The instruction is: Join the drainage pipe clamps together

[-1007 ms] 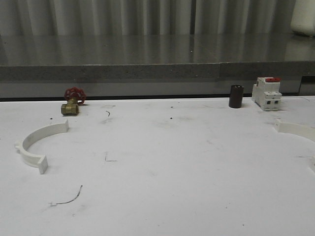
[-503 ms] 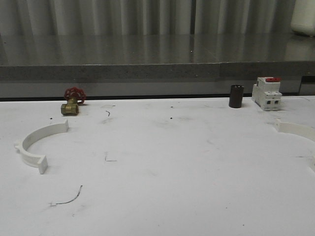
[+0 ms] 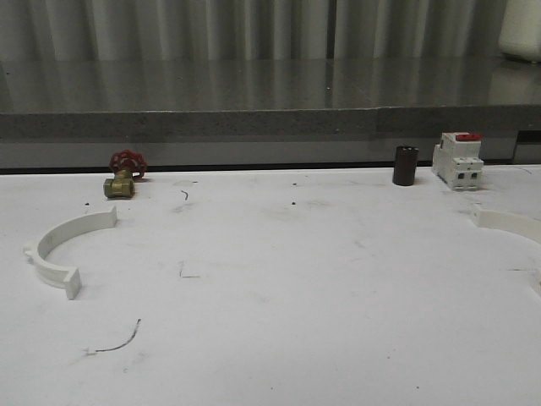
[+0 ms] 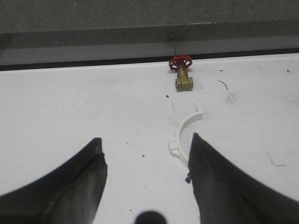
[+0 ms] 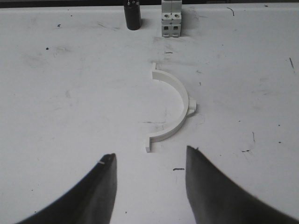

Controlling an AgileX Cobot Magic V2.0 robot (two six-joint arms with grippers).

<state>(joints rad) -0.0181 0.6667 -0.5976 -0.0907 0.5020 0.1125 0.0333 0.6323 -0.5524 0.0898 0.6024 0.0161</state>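
On the white table (image 3: pixel 279 279) nothing has shifted over the last second: left clamp half (image 3: pixel 59 249) lies far left, right clamp half (image 3: pixel 507 222) at the right edge, well apart. Left gripper (image 4: pixel 145 173) and right gripper (image 5: pixel 149 179) hover wide open, empty, seemingly before any grasp.

I see a white worktop (image 3: pixel 279 279), scuffed, with dark specks and thin scratch marks. Behind it runs a grey speckled stone-like ledge (image 3: pixel 254 124) with a glossy top reflecting light. Pale grey pleated curtain (image 3: pixel 211 30) hangs across the back. Lighting is dim and even.
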